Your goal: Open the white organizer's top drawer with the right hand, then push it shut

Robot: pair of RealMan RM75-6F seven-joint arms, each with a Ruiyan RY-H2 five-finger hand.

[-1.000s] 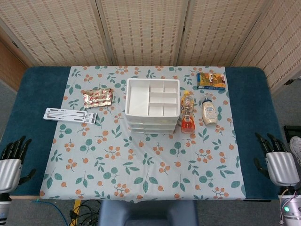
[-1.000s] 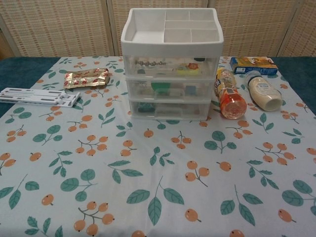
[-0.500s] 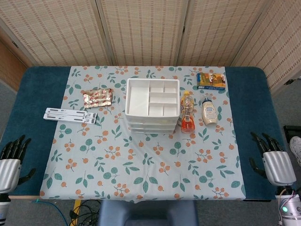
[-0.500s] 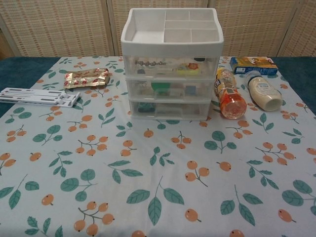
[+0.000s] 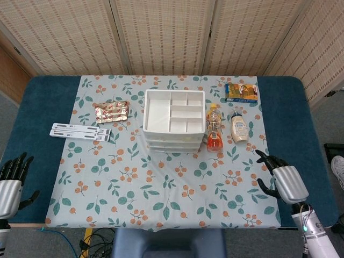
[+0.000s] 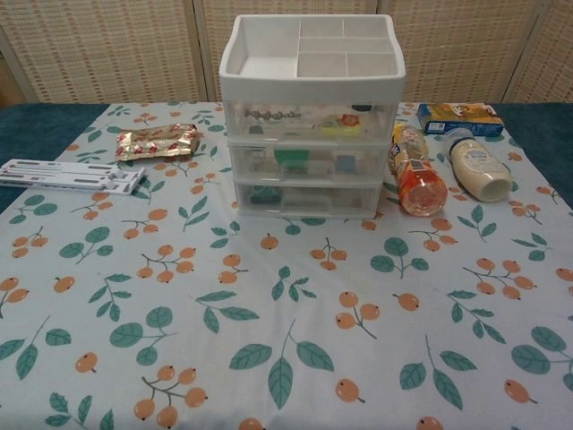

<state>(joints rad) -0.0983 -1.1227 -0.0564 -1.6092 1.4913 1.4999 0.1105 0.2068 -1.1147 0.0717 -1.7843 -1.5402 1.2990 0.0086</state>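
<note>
A desk (image 5: pixel 290 107) topped in dark blue is seen from above, with a leaf-and-orange patterned cloth (image 5: pixel 161 183) spread over its middle. Near the far centre of the cloth stands the white organizer (image 5: pixel 173 119), a stack of three clear-fronted drawers under an open compartmented tray. Its long side runs left to right, and the drawer fronts face the robot. The top drawer (image 6: pixel 309 120) is seen closed in the chest view, flush with the two drawers below it, with small items dimly visible inside.

The right hand (image 5: pixel 283 180) is seen over the near right edge of the cloth, its fingers spread apart and nothing held in them. From this hand the organizer lies forward and to the left, well apart from it, with an orange bottle (image 5: pixel 214 131) and a pale bottle (image 5: pixel 239 128) lying just beside the organizer's right side, between the two. The left hand (image 5: pixel 11 183) is seen at the near left corner of the desk, fingers also apart and empty, and farther from the drawer front than the right hand. Neither hand appears in the chest view.

The drawer is judged not yet opened; a reach forward and leftward to the drawer front appears to be what is needed.
</note>
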